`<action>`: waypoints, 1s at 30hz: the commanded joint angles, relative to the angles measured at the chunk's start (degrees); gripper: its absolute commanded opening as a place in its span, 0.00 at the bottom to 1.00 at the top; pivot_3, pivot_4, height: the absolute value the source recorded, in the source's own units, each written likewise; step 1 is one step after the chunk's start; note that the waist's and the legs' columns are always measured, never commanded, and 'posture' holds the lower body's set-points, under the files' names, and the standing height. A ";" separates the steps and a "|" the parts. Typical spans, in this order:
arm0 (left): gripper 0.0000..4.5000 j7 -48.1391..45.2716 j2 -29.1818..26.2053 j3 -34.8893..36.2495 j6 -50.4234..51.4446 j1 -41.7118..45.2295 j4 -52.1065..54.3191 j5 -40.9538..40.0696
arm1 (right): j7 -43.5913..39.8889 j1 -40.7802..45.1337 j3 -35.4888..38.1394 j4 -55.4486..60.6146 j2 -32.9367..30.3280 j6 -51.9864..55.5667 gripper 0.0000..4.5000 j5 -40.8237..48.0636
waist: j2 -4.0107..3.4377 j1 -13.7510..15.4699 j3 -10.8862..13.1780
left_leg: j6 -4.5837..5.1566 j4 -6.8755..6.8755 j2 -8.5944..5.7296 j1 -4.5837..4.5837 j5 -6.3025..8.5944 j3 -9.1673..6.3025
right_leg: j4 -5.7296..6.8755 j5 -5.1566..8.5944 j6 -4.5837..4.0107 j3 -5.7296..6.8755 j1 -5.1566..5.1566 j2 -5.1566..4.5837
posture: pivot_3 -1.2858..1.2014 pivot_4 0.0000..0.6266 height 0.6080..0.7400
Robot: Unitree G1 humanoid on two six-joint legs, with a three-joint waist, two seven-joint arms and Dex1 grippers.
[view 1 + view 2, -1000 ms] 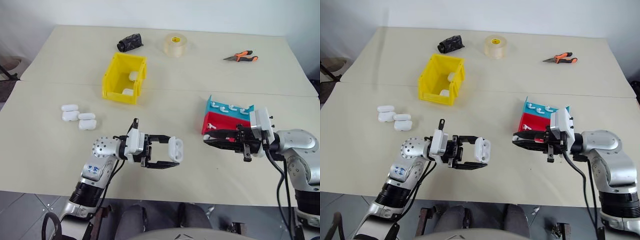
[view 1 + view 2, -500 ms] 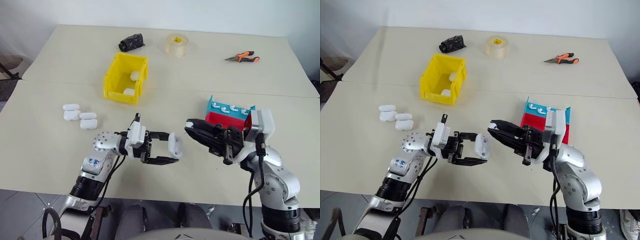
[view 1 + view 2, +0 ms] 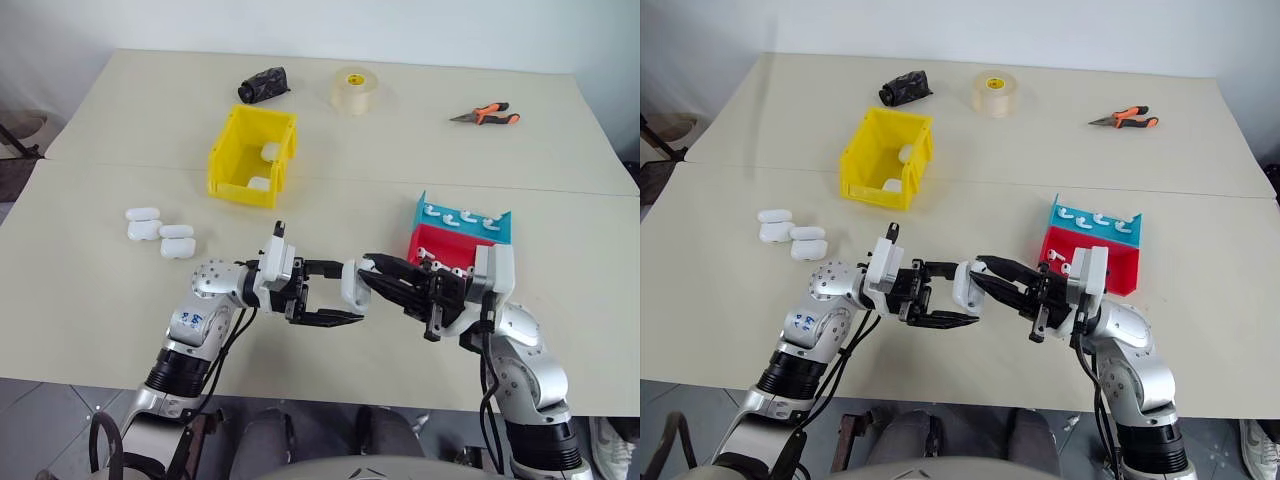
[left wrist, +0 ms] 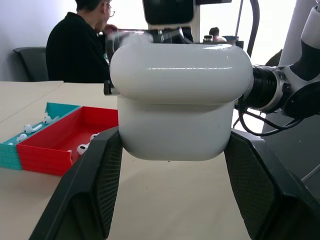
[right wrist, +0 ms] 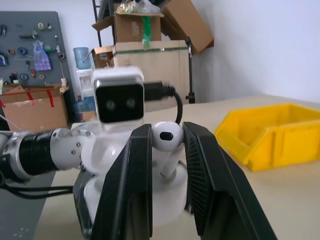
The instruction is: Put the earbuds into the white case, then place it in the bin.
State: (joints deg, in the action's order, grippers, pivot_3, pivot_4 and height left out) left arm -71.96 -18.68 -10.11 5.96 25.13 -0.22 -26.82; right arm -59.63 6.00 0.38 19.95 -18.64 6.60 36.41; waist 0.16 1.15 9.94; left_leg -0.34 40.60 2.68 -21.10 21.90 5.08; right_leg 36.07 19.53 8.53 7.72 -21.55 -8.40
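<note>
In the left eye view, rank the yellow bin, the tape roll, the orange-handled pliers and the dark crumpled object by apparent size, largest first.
1. Yellow bin, clearly largest.
2. Orange-handled pliers, longest of the rest but thin.
3. Tape roll and dark crumpled object look about alike; not ranked.
All lie far from the camera, the bin somewhat nearer.

White case [image 3: 352, 285] partly hidden between the tool tips; lid state unreadable. Earbuds [image 3: 1085, 216] in far right tray too small to count. Bin [image 5: 272, 135] cut off by frame edge in the right wrist view.

A: Was the light good?
B: Bright and even; the table [image 3: 100, 300] carried only faint shadows. Glare streaked the white case [image 4: 180, 100].
A: Any blur?
B: Behind the case, the person [image 4: 77, 45] was soft, the window washed out.
</note>
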 commanded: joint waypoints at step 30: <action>0.61 1.10 -1.59 1.41 -2.13 -2.65 5.52 0.01 | -7.29 5.70 4.99 -7.67 -10.80 -0.99 0.99 2.64 | 0.00 0.08 0.00 | 0.01 0.00 0.00 0.00 0.01 -0.01 | -0.01 0.00 0.00 0.00 0.00 0.00 | 0.52 0.24 1.00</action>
State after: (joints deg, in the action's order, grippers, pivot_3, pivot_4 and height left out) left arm -71.12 -19.78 -9.36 4.81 23.45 2.73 -26.63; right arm -65.90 11.23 3.08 12.34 -28.61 6.20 37.83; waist 0.16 1.23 9.95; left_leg -0.33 40.60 2.69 -21.11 21.90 5.08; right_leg 36.06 19.53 8.53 7.71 -21.55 -8.40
